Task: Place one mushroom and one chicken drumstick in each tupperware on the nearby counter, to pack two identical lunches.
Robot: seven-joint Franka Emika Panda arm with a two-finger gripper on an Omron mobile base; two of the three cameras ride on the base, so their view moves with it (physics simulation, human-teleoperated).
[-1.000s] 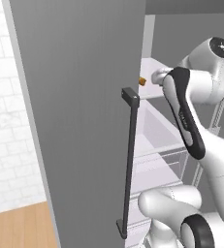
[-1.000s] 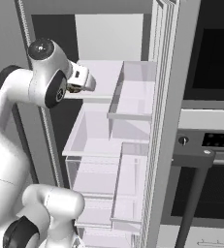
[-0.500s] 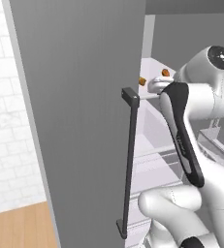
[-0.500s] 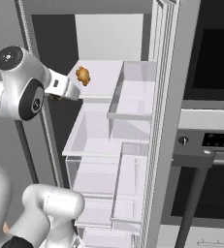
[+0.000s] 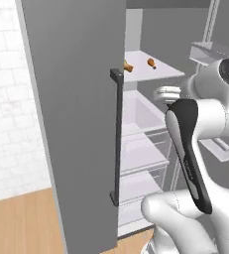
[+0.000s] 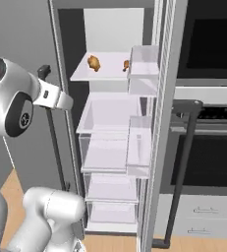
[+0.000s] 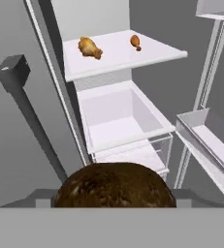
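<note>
Since a second ago your arm has drawn back out of the fridge, and the top shelf [image 7: 152, 54] now stands well clear of the hand. The gripper [image 7: 112, 197] is pinched on the mushroom [image 7: 114, 186]; its brown cap sits at 6 o'clock in the hand view, between the fingers. Two chicken drumsticks lie apart on that shelf, one [image 7: 90, 47] at 11 o'clock and the other [image 7: 136, 41] at 12 o'clock.

The step in hand looks like carrying this mushroom off to a tupperware on the counter. Keep the squeeze steady; the round cap could roll out if you loosen it during a swing. As you withdraw, watch the door handle [image 7: 26, 106] at 9 o'clock and the door bin [image 7: 208, 138] at 3 o'clock, and back straight out between them. Turn the base only once the hand is outside the door edge. Carry the mushroom level, then lower it inside the container's rim before you let go.
</note>
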